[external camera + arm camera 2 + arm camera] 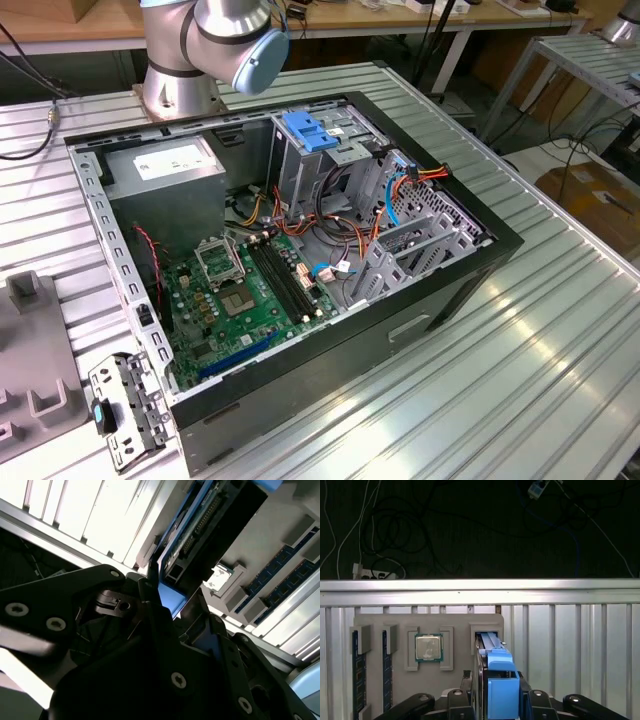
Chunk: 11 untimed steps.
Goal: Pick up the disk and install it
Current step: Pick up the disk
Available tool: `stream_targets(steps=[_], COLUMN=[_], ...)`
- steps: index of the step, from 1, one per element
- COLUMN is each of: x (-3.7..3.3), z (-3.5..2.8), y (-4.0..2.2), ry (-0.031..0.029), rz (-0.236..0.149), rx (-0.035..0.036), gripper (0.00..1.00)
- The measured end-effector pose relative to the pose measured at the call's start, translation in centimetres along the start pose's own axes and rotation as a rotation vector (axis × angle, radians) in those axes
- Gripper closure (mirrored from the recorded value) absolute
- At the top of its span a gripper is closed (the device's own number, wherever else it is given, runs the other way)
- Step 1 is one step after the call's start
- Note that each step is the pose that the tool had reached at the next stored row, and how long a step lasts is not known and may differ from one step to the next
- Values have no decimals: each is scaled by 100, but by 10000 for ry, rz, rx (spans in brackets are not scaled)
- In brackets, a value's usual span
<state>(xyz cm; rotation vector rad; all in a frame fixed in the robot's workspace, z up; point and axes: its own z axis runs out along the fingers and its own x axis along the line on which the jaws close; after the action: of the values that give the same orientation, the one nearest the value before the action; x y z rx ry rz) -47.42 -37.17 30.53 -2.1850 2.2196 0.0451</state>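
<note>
The disk point(501, 690) stands on edge in a slot of a grey holder tray point(460, 625). Its blue carrier frame faces the camera in the first wrist view. My gripper point(494, 677) straddles it, with one black finger against each flat side, shut on the disk. In the second wrist view, the disk point(215, 525) shows its dark body and connector edge, and one of the fingers point(151, 592) lies against its blue frame. The open computer case point(470, 290) lies on the ribbed metal table in the exterior view, with the arm's base point(180, 80) behind it.
The tray also holds a processor chip point(428, 647) and memory sticks point(357, 672) in slots beside the disk. Inside the case are a tall grey cage with a blue handle point(305, 130), a green motherboard point(250, 290) and cable bundles. Beyond the table's rail point(480, 591), cables lie on a dark floor.
</note>
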Motion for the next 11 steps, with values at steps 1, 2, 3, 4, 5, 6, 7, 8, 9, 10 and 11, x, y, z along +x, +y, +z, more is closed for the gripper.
stream_targets(steps=[1, 2, 3, 4, 5, 6, 7, 8, 9, 10, 11], x=[0, 1, 1, 1, 1, 2, 2, 2, 3, 3, 3], z=[6, 18, 25, 32, 45, 57, 63, 66, 68, 69, 70], y=[0, 0, 0, 0, 0, 1, 0, 0, 1, 1, 1], ry=[-1, -1, -1, 0, 0, 1, 0, 1, 1, 0, 0], rz=[1, 10, 21, 32, 54, 81, 91, 103, 110, 111, 110], rx=[2, -1, -8, -18, -40, -54, -57, -59, -60, -59, -57], gripper=[55, 55, 55, 55, 55, 55, 55, 55, 55, 55, 55])
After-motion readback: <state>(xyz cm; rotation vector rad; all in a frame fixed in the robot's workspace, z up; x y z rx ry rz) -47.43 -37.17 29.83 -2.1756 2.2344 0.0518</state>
